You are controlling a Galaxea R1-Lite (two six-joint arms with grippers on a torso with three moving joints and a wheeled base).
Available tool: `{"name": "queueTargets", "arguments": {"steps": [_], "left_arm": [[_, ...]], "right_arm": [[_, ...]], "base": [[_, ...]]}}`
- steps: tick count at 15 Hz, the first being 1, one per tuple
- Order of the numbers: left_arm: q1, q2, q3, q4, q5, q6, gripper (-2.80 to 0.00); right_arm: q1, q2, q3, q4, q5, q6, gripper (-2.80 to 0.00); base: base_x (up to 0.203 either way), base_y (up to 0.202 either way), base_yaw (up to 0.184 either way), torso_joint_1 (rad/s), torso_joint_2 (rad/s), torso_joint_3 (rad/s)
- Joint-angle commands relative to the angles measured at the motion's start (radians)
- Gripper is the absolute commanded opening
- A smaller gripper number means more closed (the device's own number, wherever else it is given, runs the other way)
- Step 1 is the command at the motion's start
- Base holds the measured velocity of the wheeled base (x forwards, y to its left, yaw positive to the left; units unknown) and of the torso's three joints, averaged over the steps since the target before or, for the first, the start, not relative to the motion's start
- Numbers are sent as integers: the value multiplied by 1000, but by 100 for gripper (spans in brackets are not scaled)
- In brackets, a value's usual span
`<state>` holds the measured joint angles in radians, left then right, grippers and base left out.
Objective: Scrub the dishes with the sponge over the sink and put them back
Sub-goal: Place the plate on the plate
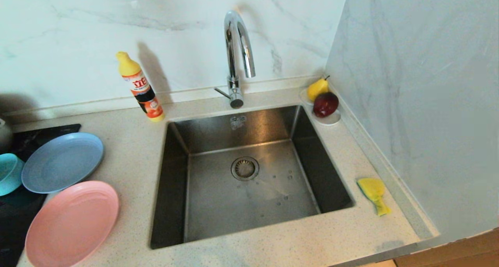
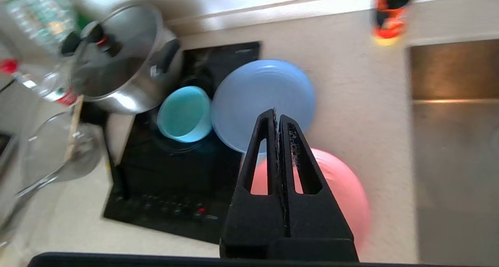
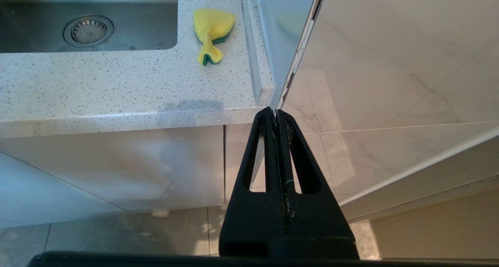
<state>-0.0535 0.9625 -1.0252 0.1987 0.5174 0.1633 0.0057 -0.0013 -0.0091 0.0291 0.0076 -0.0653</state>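
1. Pink plate (image 1: 72, 224) lies nearest on the counter (image 1: 128, 173), left of the sink (image 1: 249, 177), its left edge over the black stovetop (image 1: 15, 216).
2. Grey-blue plate (image 1: 62, 162) sits just behind it, the two rims touching or nearly so; whether one overlaps the other cannot be told. The teal bowl (image 1: 9, 173) stands against the blue plate's left rim, on the stovetop.
3. Steel sink holds only a round drain (image 1: 245, 168) in the middle of its floor and a few water drops.
4. Sponge (image 1: 373, 194) — yellow, with a green layer showing in the right wrist view — lies on the counter right of the sink, near the side wall and well apart from the dishes.
5. Left gripper (image 2: 277, 113) hangs above the plates, its fingers pressed together and holding nothing; in its own view the tips show over the middle of the blue plate, with the pink plate behind the fingers. A lidded pot (image 2: 121, 60) stands at the stovetop's far corner, beside the bowl.
6. Right gripper (image 3: 275, 111) is parked in front of the cabinet, above the counter edge — fingers pressed together, empty.
7. Farther back: a soap bottle (image 1: 140, 87) left of the tap (image 1: 237, 60), and at the right corner a saucer (image 1: 329, 119) with a pear (image 1: 317, 88) and a dark red fruit (image 1: 326, 104).
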Motion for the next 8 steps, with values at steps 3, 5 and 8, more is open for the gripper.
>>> {"name": "queueTargets", "arguments": {"steps": [3, 5, 8], "left_arm": [[246, 303, -194, 51, -135, -3, -280], [399, 409, -267, 108, -307, -41, -280], [579, 503, -292, 162, -521, -197, -280]], "right_arm": [[0, 0, 0, 0, 0, -1, -280], [0, 0, 0, 0, 0, -1, -280], [0, 0, 0, 0, 0, -1, -280]], "base": [[0, 0, 0, 0, 0, 0], [0, 0, 0, 0, 0, 0], [0, 0, 0, 0, 0, 0]]}}
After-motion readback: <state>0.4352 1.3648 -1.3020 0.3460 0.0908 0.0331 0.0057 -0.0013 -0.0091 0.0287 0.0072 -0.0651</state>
